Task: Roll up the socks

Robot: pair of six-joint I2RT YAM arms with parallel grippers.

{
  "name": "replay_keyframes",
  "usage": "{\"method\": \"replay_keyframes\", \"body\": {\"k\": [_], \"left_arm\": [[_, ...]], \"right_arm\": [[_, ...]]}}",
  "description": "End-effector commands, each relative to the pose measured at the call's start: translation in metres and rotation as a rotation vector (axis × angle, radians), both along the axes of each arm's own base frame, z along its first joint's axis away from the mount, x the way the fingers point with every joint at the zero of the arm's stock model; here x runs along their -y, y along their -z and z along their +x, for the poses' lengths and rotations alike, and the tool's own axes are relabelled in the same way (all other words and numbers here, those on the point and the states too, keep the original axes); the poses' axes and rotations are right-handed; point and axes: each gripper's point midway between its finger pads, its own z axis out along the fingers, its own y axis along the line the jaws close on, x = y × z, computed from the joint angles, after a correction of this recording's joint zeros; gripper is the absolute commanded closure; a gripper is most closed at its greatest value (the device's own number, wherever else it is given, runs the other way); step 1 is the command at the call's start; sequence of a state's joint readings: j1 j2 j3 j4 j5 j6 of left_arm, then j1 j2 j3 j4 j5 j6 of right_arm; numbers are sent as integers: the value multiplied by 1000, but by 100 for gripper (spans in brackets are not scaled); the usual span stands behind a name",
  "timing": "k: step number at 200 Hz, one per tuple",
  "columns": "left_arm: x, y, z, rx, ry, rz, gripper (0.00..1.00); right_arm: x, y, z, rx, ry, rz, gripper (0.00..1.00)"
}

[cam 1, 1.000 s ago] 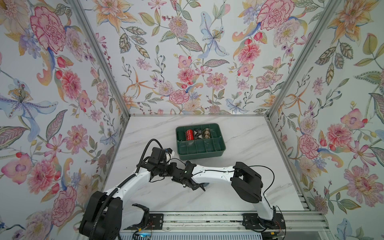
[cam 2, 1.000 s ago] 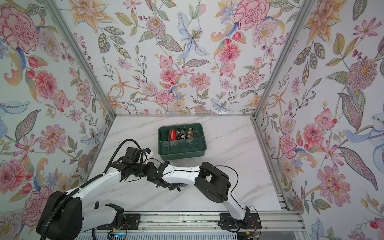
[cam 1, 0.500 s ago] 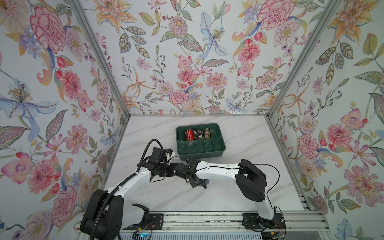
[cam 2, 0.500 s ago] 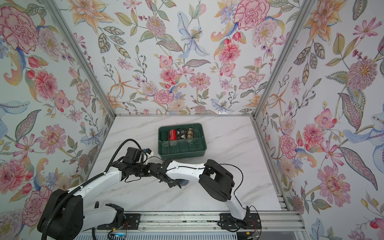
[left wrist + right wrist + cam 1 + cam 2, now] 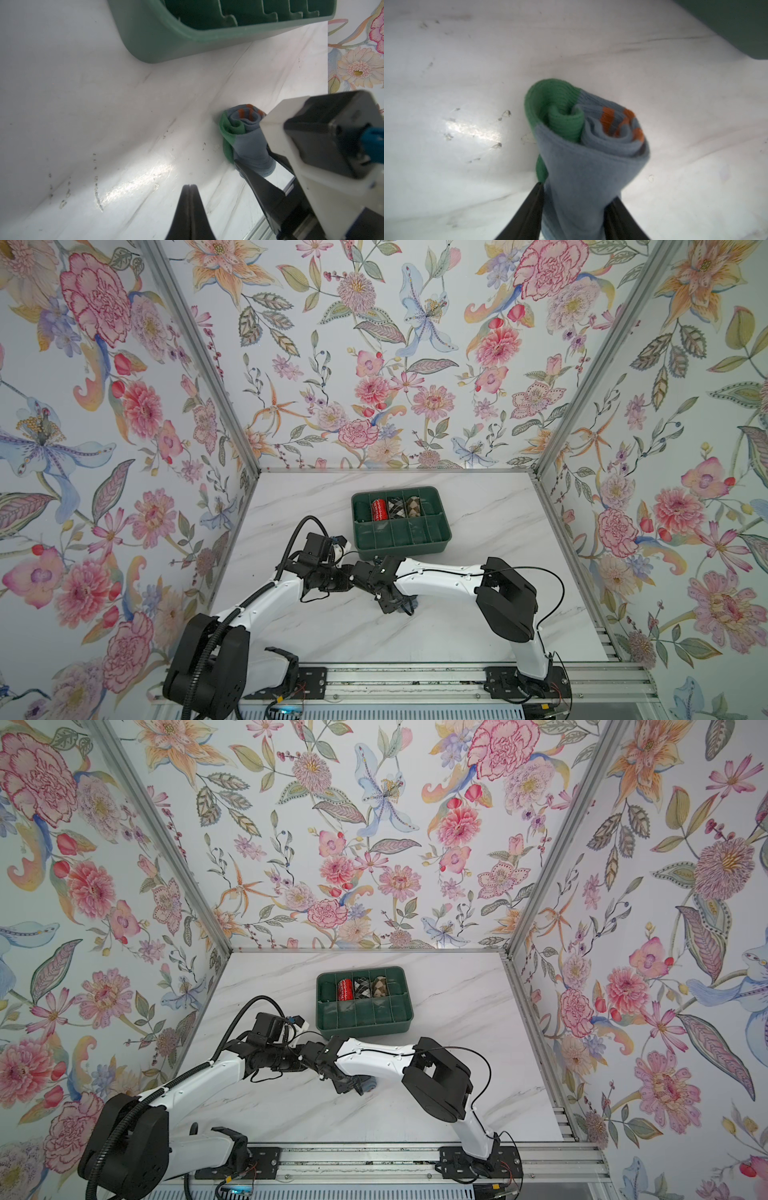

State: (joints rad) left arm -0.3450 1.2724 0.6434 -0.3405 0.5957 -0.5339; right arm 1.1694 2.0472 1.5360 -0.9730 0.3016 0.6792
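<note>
The socks (image 5: 587, 166) are a grey-blue roll with a green toe and orange stripes, lying on the marble table in front of the green tray. In the left wrist view the socks (image 5: 247, 145) show their spiral end. My right gripper (image 5: 577, 192) is open, a finger on each side of the roll's near end and close against the fabric. In a top view the right gripper (image 5: 397, 605) covers most of the roll; a bit of the socks (image 5: 369, 1085) shows beside it. My left gripper (image 5: 190, 186) is shut and empty, a short way from the roll; from above, the left gripper (image 5: 345, 578) sits next to the right wrist.
The green divided tray (image 5: 440, 545) stands just behind both grippers, and its near wall (image 5: 187, 41) is close. Its back row holds a red sock bundle (image 5: 379, 509), a black-white argyle bundle (image 5: 395, 508) and a brown argyle bundle (image 5: 412, 507). Floral walls enclose the table on three sides.
My right gripper's jaws have spread apart around the roll's end. The right elbow has shifted to the right. The left arm has stayed where it was.
</note>
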Motion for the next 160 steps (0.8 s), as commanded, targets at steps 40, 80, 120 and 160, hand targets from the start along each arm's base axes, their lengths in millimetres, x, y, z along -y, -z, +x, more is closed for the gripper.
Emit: {"method": "replay_keyframes", "body": {"k": [40,80,120,160], "left_arm": [[1,-1,3,-1,21,10,100],[0,0,3,-3,23,15,100],[0,-8,4,16,29,21,100],[26,-41,1,98,95,13,100]], "right_arm": [[-10,-33,4,-7,-3,131,51],[-15,-42,5,-18,-4,190,49],[1,-70,20,31,60,262,49],[51,-76,37,19,208,348,50]]}}
